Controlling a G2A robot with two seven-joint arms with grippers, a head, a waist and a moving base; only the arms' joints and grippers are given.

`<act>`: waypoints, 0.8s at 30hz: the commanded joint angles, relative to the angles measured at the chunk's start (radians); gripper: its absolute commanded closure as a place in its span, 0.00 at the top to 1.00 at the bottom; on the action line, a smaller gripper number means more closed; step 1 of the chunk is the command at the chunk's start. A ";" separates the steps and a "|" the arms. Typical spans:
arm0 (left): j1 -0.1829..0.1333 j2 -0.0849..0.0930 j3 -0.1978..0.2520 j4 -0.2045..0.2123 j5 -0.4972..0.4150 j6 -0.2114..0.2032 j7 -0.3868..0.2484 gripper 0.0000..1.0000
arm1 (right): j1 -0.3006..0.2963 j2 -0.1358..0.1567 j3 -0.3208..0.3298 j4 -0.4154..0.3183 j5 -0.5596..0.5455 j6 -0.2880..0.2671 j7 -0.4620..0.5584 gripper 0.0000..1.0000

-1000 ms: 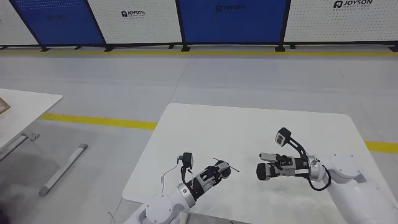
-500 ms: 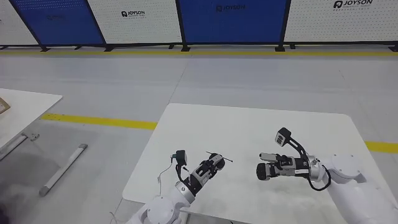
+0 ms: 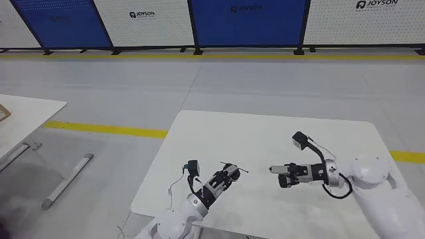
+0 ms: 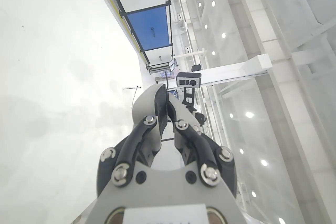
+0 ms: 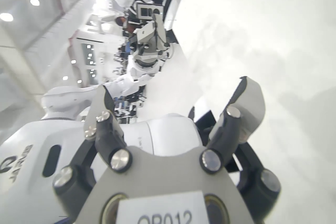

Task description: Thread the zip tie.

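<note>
The zip tie is a thin black strip held well above the white table near its front left part. My left gripper is shut on it. In the left wrist view the tie runs pinched between the two pads of that gripper and sticks out past the tips. My right gripper hovers a short way to the right of the tie, pointing at it, and stands open. In the right wrist view its fingers are spread wide with nothing between them, and the left gripper faces it farther off.
The table's front edge lies close under the left arm. A second white table stands off to the left across the floor. Blue and white partition panels line the far side.
The left gripper drew the zip tie slightly left, then held still. The right gripper turned its wrist and shifted a little left and away from the front edge.
</note>
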 commanded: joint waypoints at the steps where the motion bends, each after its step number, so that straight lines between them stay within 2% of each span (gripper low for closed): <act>1: 0.000 0.000 0.000 0.000 0.000 0.000 0.000 0.00 | -0.001 0.014 0.026 -0.046 -0.063 0.044 0.039 1.00; 5: 0.000 0.000 0.000 0.000 0.000 0.000 0.000 0.00 | 0.013 0.035 0.057 -0.090 -0.178 0.145 0.072 1.00; 22: 0.000 0.000 0.000 0.000 0.000 0.000 0.000 0.00 | 0.010 0.036 0.056 -0.093 -0.189 0.144 0.060 1.00; 24: 0.000 0.000 0.000 0.000 0.000 0.000 0.000 0.00 | 0.011 0.044 0.069 -0.108 -0.252 0.187 0.037 1.00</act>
